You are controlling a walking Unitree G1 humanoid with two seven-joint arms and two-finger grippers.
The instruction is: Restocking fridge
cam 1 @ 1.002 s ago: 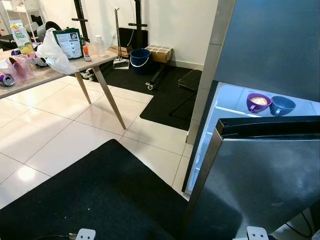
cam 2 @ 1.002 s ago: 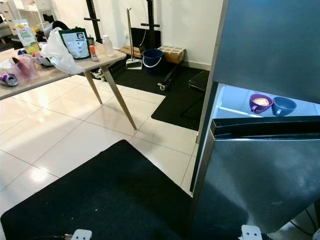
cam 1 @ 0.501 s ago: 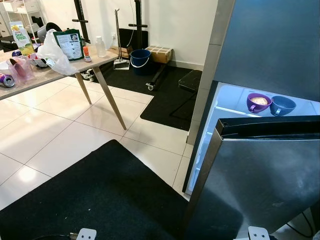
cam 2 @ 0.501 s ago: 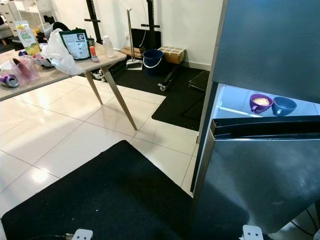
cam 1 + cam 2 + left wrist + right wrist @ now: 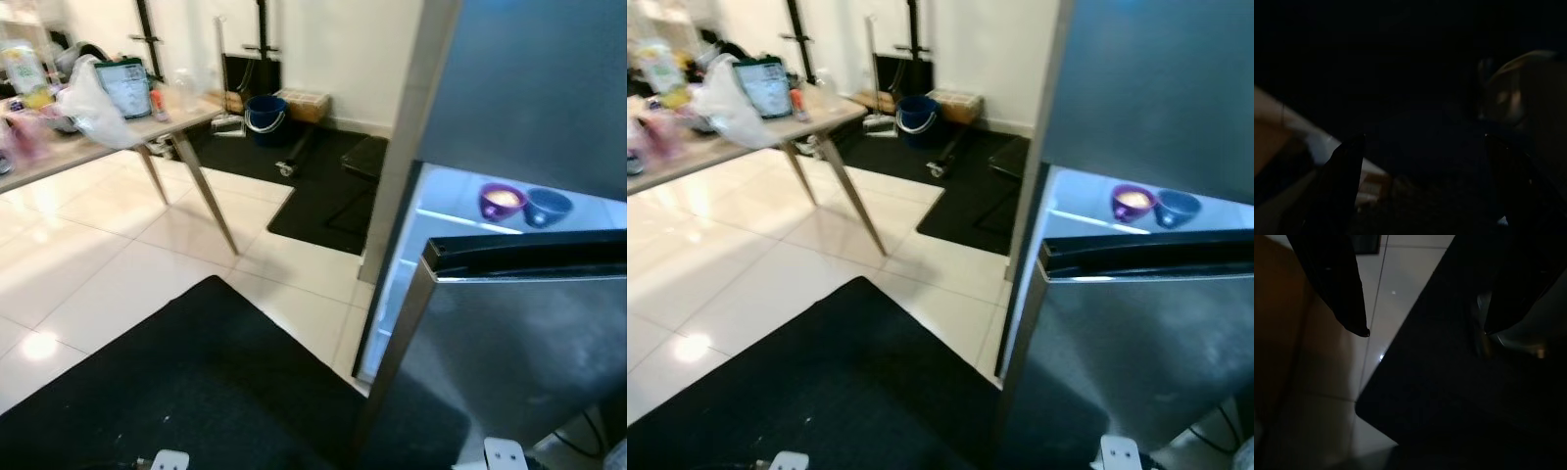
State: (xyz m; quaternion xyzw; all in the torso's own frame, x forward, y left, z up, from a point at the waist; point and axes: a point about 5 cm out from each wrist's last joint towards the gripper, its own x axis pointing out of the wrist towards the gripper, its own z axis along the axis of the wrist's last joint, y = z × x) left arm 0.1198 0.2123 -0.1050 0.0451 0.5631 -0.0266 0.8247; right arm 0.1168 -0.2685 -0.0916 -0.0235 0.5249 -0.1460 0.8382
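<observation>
The fridge [image 5: 529, 88] stands open at the right, its lower door [image 5: 519, 333] swung out toward the camera. On the lit shelf inside, behind that door, a purple cup [image 5: 502, 200] sits just beside a blue cup [image 5: 547, 206]. Well away from the fridge across the white tile floor [image 5: 108, 255], the surface [image 5: 118, 137] carries blurred groceries, among them a white plastic bag [image 5: 86, 103]. Both arms hang idle: the left tool [image 5: 1425, 147] and right tool [image 5: 1425, 330] each have their fingers spread, holding nothing, above a black mat [image 5: 196, 382].
</observation>
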